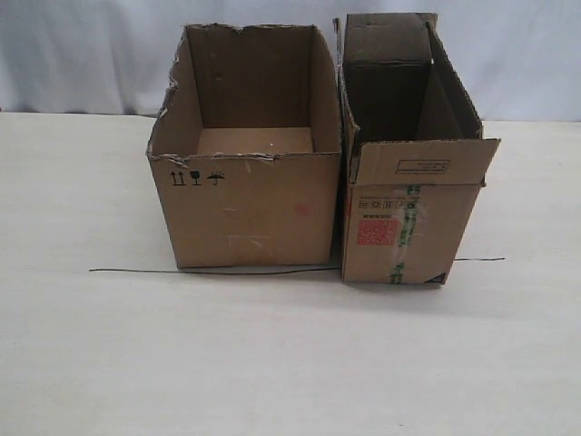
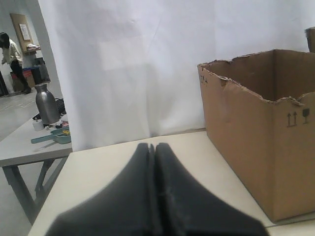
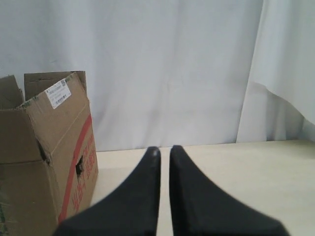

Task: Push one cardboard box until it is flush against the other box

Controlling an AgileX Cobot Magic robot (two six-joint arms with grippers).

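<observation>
The cardboard box (image 1: 408,227), narrow with raised flaps, a red label and green-printed tape on its end, stands right beside the other box (image 1: 245,209), which is wide with a torn rim. Their sides meet or nearly meet, with a thin dark sliver low down between them. The narrow box's front sits slightly nearer the camera. My left gripper (image 2: 152,145) is shut and empty, off to the side of the other box (image 2: 266,132). My right gripper (image 3: 161,150) shows a narrow gap with nothing in it, beside the cardboard box (image 3: 44,162). Neither gripper appears in the exterior view.
A thin dark line (image 1: 209,271) runs across the pale table (image 1: 272,363) along the boxes' fronts. A white curtain (image 1: 91,54) hangs behind. Off the table's edge stands a side table with a metal bottle (image 2: 47,103) and a person (image 2: 10,54) beyond.
</observation>
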